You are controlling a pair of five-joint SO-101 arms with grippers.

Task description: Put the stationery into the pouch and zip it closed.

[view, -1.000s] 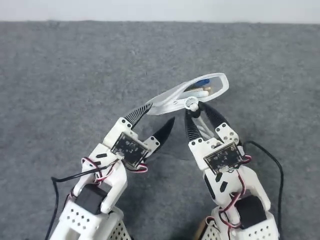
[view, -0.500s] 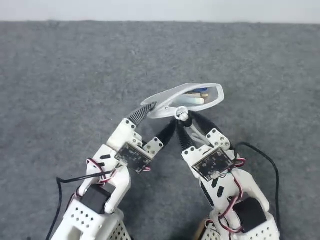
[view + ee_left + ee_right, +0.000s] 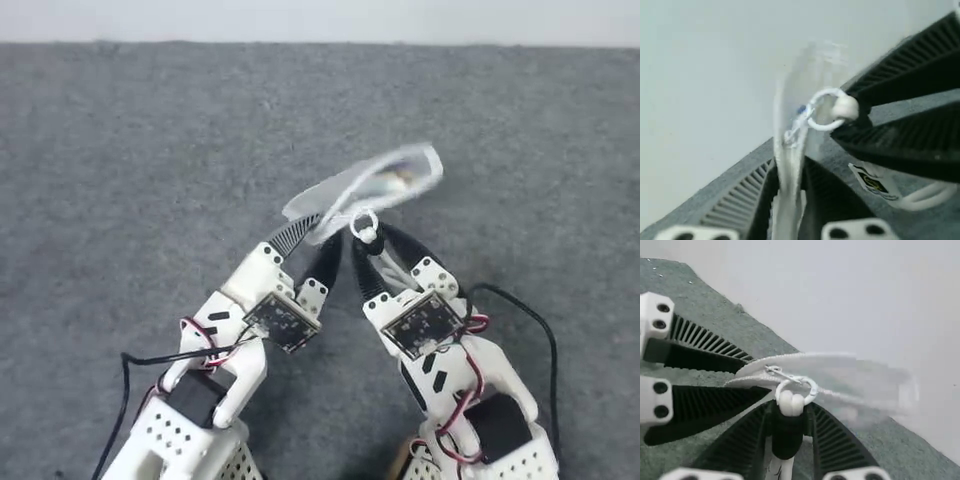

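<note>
A clear pouch (image 3: 375, 183) hangs lifted off the grey table, blurred, with stationery (image 3: 401, 178) inside as faint shapes. My left gripper (image 3: 322, 232) is shut on the pouch's near-left end. The left wrist view shows that edge of the pouch (image 3: 788, 150) pinched in the left gripper (image 3: 789, 172). My right gripper (image 3: 366, 238) is shut on the white zipper pull (image 3: 364, 226), a ring with a bead. The right wrist view shows the zipper pull (image 3: 790, 401) clamped in the right gripper (image 3: 790, 411), under the pouch (image 3: 850, 376).
Grey felt table (image 3: 120, 150) spreads open on all sides of the pouch. The two arms stand close together at the near edge, fingertips almost touching. A black cable (image 3: 540, 330) loops beside the right arm.
The left gripper, open around the pouch's end a second ago, has shut on it. The right gripper pulled the zipper ring leftwards. The pouch has swung and blurs.
</note>
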